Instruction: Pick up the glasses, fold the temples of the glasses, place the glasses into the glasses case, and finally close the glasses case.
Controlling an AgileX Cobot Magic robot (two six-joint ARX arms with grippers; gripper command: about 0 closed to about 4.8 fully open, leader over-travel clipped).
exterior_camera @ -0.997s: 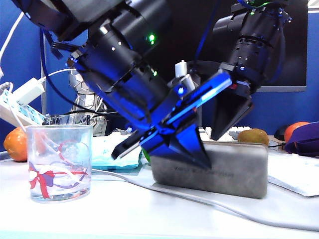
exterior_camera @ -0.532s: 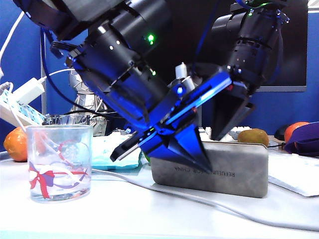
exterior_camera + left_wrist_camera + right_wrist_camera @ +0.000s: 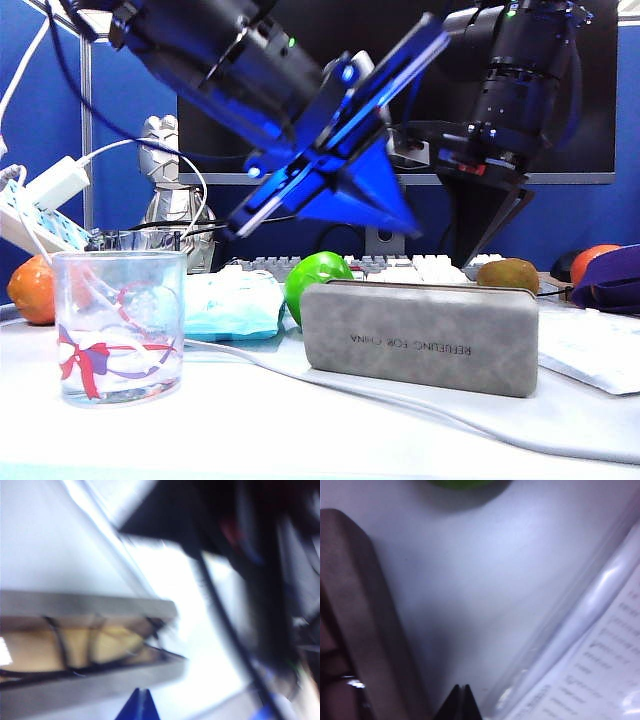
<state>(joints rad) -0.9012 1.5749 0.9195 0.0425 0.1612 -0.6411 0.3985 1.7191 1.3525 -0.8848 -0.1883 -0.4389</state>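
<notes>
On the white surface the glasses case lies, its face lettered "REFUELING FOR CHINA" upside down. The left wrist view shows its lid ajar, with the glasses on beige lining. The left end effector hangs closed above the case; the right end effector is pinched closed just beside it. A tumbler and a green fruit stand near

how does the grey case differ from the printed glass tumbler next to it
The oblong grey suede-like glasses case is opaque, long and low, with small dark lettering; the clear ribbon-printed drinking tumbler is see-through, upright and round, with a red ribbon print. Both stand on the white table.
</notes>
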